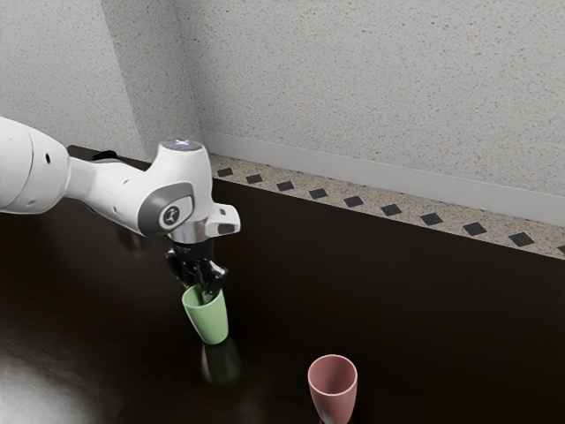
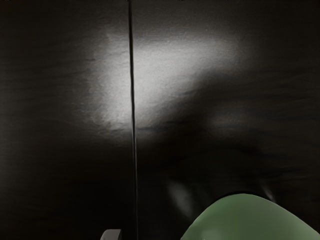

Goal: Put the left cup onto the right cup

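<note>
A green cup (image 1: 207, 315) hangs slightly tilted above the dark table (image 1: 397, 291), lifted clear of its own reflection. My gripper (image 1: 206, 284) is shut on its rim, one finger inside the cup and one outside. A pink cup (image 1: 333, 386) stands upright on the table, toward the exterior view's lower right of the green cup and well apart from it. In the wrist view the green cup (image 2: 250, 220) is a blurred green mass just under my hand, over the glossy tabletop.
The table's surface is dark and glossy, with a thin seam line (image 2: 132, 120) running across it. Beyond its far edge lie a tiled floor strip (image 1: 388, 208) and speckled walls (image 1: 371, 79).
</note>
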`<state>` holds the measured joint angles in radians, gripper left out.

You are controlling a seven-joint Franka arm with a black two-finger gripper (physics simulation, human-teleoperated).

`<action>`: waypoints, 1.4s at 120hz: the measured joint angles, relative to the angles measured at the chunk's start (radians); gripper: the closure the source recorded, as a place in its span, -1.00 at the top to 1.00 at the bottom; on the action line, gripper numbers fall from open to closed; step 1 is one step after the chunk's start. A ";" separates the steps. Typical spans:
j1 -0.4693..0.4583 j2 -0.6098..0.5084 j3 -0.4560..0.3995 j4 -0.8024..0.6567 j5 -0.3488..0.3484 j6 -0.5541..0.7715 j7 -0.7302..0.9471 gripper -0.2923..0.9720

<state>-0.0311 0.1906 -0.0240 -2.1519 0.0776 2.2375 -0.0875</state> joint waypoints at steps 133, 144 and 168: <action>-0.054 -0.356 -0.332 -0.006 -0.069 -0.110 -0.427 -0.70; -0.053 -0.358 -0.361 -0.009 -0.090 -0.122 -0.494 -0.70; -0.054 -0.329 -0.411 -0.008 -0.121 -0.118 -0.625 -0.70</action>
<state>-0.0851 -0.1379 -0.4352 -2.1603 -0.0438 2.1199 -0.7122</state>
